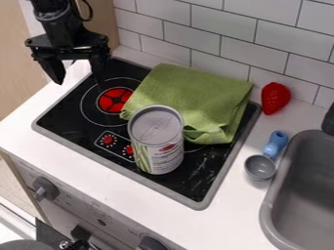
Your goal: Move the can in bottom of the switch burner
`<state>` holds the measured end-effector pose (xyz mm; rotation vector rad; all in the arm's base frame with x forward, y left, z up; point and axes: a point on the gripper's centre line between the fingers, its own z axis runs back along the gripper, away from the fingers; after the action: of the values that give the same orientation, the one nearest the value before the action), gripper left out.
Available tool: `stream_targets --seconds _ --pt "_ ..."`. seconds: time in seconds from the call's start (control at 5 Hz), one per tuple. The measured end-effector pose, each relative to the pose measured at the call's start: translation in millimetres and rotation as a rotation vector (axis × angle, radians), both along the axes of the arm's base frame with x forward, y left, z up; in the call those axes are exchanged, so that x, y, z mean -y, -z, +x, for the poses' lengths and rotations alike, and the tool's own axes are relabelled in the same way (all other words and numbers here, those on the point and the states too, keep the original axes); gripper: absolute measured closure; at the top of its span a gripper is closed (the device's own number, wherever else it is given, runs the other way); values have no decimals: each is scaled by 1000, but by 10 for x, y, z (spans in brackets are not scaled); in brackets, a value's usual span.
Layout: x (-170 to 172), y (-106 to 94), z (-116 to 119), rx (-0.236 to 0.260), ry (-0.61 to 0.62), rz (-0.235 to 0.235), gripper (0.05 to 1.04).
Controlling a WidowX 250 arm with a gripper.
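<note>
My gripper (79, 73) hangs at the upper left, above the stove's back left corner, with its two fingers spread wide and nothing between them. The can (164, 155) stands upright on the black stovetop (78, 128), right of the red switches (108, 140) and partly over their panel. It is well to the right of and nearer the front than the gripper. The left burner (112, 100) shows a red centre; the right burner is mostly hidden under the cloth and behind the can.
A folded green cloth (196, 97) lies over the back right of the stove, just behind the can. Right of the stove are a red strawberry (275, 97), a blue-handled grey scoop (260, 167) and the grey sink (306, 195). A tiled wall (221, 29) bounds the back.
</note>
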<state>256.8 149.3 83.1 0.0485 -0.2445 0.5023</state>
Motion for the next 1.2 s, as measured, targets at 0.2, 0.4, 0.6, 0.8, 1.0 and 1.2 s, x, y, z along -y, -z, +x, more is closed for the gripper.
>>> stream_targets --seconds 0.2,0.4,0.6,0.8,1.0,1.2 --pt "30 78 -15 -23 3 -15 84" --pt "129 77 57 -26 51 5 84" --pt "339 124 223 30 147 68 84" --pt "511 106 360 79 95 81 84" --pt "635 101 314 86 -112 81 84" --pt "731 57 155 74 -234 109 84"
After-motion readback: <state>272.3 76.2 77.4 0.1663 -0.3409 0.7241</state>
